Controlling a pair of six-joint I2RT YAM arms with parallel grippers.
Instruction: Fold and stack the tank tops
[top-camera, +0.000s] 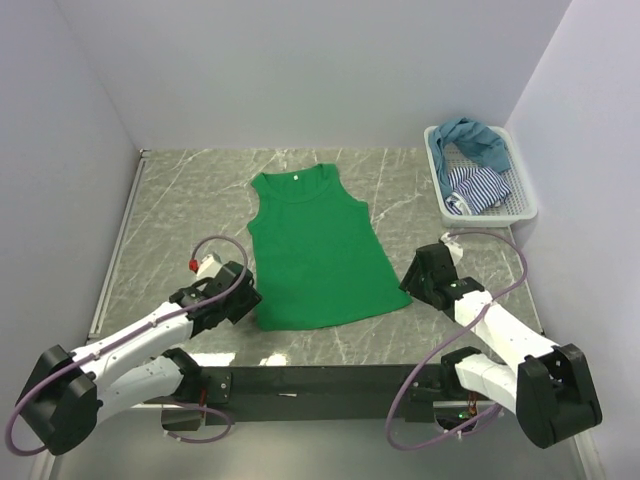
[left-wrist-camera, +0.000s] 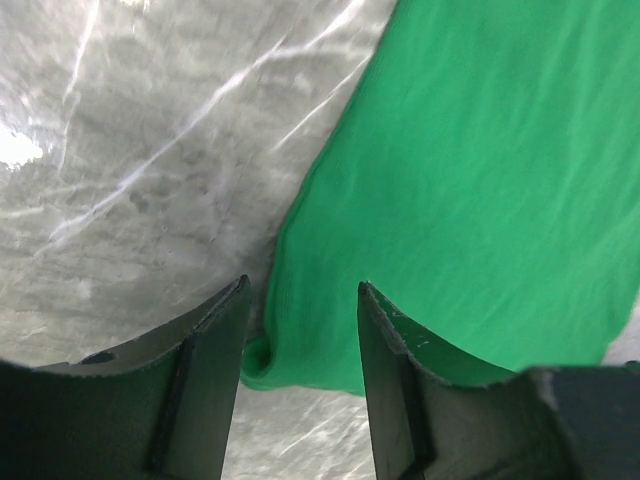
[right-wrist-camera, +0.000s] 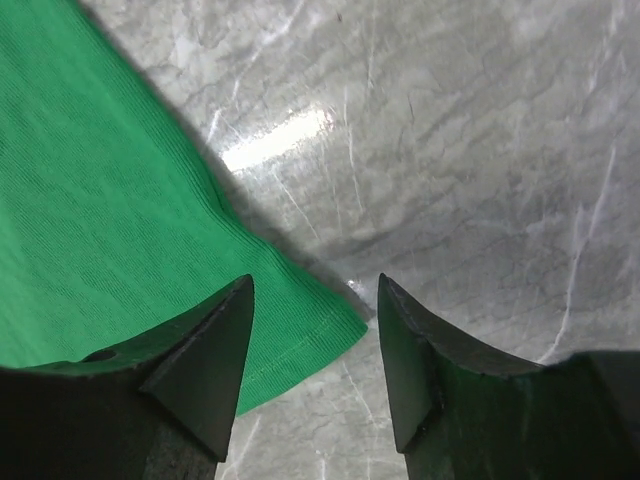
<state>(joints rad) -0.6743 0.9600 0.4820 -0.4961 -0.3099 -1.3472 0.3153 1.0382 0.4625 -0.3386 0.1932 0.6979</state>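
Note:
The green tank top (top-camera: 315, 250) lies flat on the marble table, neck at the far end, hem nearest the arms. My left gripper (top-camera: 243, 297) is open over its near-left hem corner (left-wrist-camera: 262, 362), which is slightly curled and shows between the jaws. My right gripper (top-camera: 414, 280) is open over the near-right hem corner (right-wrist-camera: 335, 330), also between the jaws. The teal-blue tank top (top-camera: 472, 140) and the navy-and-white striped tank top (top-camera: 478, 188) lie crumpled in the white mesh basket (top-camera: 523, 200).
The basket stands at the far right against the wall. White walls close the table on the left, back and right. Grey marble table surface (top-camera: 190, 200) surrounds the green top.

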